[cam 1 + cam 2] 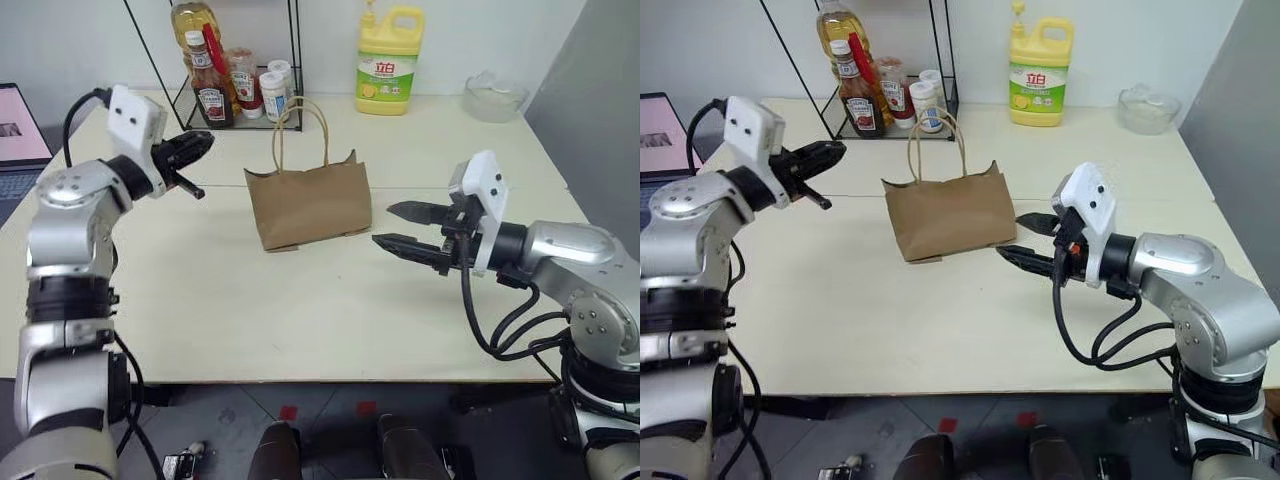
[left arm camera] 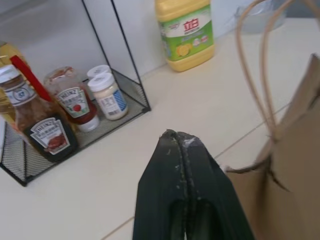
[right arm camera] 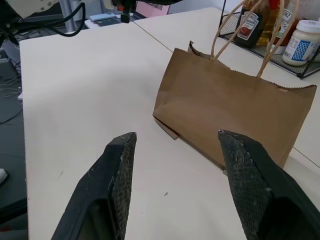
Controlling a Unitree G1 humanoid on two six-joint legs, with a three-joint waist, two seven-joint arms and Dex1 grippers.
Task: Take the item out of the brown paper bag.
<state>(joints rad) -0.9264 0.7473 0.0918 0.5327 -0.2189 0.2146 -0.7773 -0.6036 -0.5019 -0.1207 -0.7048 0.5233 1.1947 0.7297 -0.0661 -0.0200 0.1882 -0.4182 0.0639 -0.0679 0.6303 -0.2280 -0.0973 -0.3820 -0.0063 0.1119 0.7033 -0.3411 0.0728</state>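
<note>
Bag (image 1: 310, 205): stood upright on desk (image 1: 300, 310); likely light, crumply; best held by handles (image 1: 300, 130)
Left gripper (image 1: 200, 143): jaws closed, empty
Right gripper (image 1: 405, 227): jaws apart, empty

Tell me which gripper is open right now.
The right gripper, beside the brown paper bag: its two fingers stand apart, while the left gripper is pressed shut.

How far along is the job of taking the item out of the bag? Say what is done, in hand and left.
Done: nothing visible yet. The bag stands upright on the table, and no item lies outside it.
In hand: the left gripper is shut beside the bag, holding nothing; the right gripper is open on the other side, apart from it.
Left: reaching in, gripping the item and lifting it out. The item is hidden.
</note>
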